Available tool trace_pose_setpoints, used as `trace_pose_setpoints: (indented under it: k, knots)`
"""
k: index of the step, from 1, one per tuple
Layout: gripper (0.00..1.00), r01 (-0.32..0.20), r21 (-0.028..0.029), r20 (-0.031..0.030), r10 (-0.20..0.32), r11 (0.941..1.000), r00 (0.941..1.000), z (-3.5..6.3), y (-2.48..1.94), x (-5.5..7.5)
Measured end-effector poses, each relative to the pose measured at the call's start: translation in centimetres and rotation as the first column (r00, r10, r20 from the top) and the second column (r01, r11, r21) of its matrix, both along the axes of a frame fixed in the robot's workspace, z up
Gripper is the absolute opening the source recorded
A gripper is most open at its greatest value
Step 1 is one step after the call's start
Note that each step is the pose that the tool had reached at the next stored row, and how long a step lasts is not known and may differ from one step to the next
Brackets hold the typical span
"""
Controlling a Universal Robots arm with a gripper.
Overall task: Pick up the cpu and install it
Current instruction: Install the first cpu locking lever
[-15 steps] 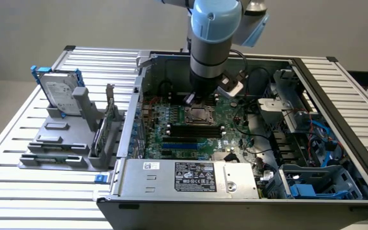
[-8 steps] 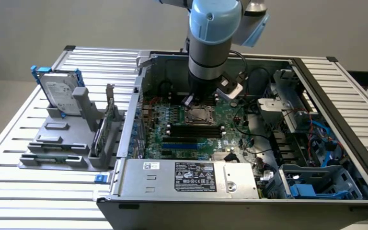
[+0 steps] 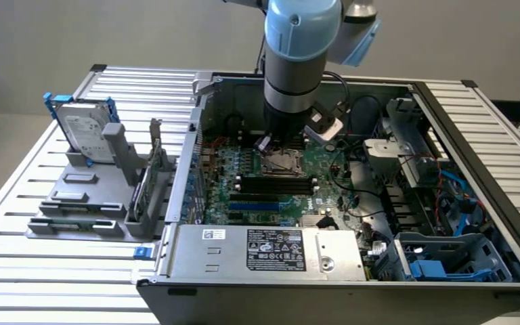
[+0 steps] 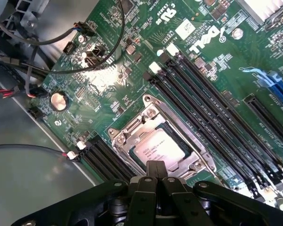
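On the exterior view's left, a hard drive [image 3: 87,130] with a blue bracket stands in a grey rack [image 3: 89,203] on the slatted desk [image 3: 25,271], well apart from the work. Toward the middle, inside the open computer case [image 3: 269,254], the arm hangs over the motherboard [image 4: 132,70]. In the wrist view the cpu [image 4: 159,147] lies inside the metal-framed socket [image 4: 153,141], its pale top facing up. The end effector [image 4: 155,176] sits just above it, fingers [image 4: 148,188] pressed together and holding nothing.

If the chip rests slightly askew, any downward press could bend socket pins. Loose cables [image 4: 47,61] nearby could snag.

Whether the chip is fully seated is hard to judge, and the fingers cover its near edge. In the exterior view, the arm hides only the socket's upper edge.
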State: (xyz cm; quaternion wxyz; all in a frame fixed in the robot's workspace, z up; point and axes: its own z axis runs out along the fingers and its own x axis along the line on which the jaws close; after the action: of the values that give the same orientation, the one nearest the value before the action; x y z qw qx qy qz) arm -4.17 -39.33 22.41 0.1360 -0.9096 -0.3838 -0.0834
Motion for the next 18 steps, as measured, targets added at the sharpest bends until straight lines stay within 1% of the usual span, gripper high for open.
trace_pose_setpoints:
  k: [3,5,10,18]
  knots:
    - [0.11,0.000,0.0002,-0.0011,0.000,1.0000,1.0000,0.69,-0.33,-0.1]
    - [0.11,0.000,0.0002,-0.0021,0.000,1.0000,1.0000,0.95,-0.65,-0.2]
    - [0.11,0.000,0.0001,-0.0026,0.000,1.0000,1.0000,1.27,-1.49,-0.6]
    - [0.11,0.000,-0.0007,-0.0026,0.000,1.0000,1.0000,1.62,-2.74,-1.7]
